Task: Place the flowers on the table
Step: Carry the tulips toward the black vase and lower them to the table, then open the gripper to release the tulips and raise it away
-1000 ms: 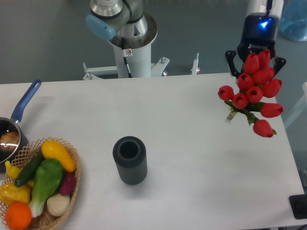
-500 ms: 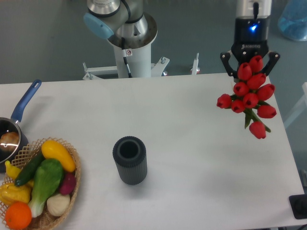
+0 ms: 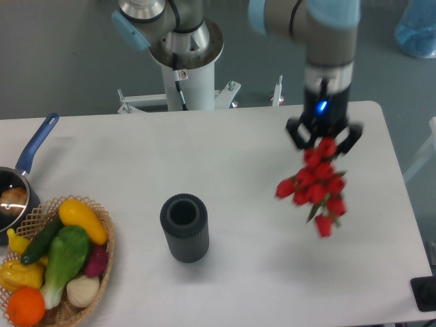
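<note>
Pincer (image 3: pixel 323 138) grips flowers (image 3: pixel 315 187) above table (image 3: pixel 238 157).

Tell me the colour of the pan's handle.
Blue; the pan handle shows at the left in the fixed camera view.

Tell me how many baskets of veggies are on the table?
1. The wicker basket sits at the table's near-left corner, partly cut off by the picture's edge, beside the blue-handled pan.

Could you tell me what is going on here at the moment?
The robot arm's gripper holds the flowers, a bunch of red tulips, above the right part of the white table. They have not been set down yet. A dark cylinder stands near the middle, and a wicker basket of vegetables sits at the left.
</note>
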Controlling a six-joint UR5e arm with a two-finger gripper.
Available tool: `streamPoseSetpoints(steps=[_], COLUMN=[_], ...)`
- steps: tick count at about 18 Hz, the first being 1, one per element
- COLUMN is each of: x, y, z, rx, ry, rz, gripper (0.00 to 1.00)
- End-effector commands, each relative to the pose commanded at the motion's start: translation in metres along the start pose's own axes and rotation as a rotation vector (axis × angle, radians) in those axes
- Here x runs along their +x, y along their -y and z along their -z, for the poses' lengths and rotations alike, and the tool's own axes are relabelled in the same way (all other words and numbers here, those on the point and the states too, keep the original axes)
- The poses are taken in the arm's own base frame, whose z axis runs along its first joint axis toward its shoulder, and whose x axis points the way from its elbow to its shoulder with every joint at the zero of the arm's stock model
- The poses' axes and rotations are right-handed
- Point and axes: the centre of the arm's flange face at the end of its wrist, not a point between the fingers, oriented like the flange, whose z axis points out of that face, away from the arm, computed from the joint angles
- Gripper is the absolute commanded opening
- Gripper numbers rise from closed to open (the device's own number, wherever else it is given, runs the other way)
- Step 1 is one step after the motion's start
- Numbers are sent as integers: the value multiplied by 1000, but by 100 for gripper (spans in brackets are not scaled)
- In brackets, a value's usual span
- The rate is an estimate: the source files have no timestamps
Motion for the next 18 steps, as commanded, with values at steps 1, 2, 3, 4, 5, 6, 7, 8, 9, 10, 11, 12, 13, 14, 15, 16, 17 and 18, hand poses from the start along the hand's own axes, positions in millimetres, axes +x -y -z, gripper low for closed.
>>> streamPoseSetpoints(steps=[1,2,3,4,5,6,7,8,9,10,11,12,13,14,15,16,17,18], x=[1,7,10,12,12,11,10,9,10,9,9,9,9,9,9,9,9,8], y=[0,2,1,0,-2,-4,-7,-9,-10,-11,-12,-14,-15,-16,-16,-17,-18,-19], z=[-11,-22,-31,-40,-49,-55,-62,-67,-73,-78,-83,-91,-97,-101,-103,-106,-112,-113], rx=[-11,-21,-29,-38,-53,-70,-92,-108,-118,-123,-127,-134,-139,-144,-149,-152,-159,-162], ry=[-19,-38,-53,-67,-76,-77,-78,-78,-85,-91,-96,-107,-113,-118,-118,-120,-123,-122], rz=[0,-15,-33,-49,-58,-59,-58,-61,-68,-74,-76,-75,-73,-72,-72,-72,-73,-74], gripper=[37,36,36,36,36,36,36,36,36,36,36,36,36,36,36,36,36,36])
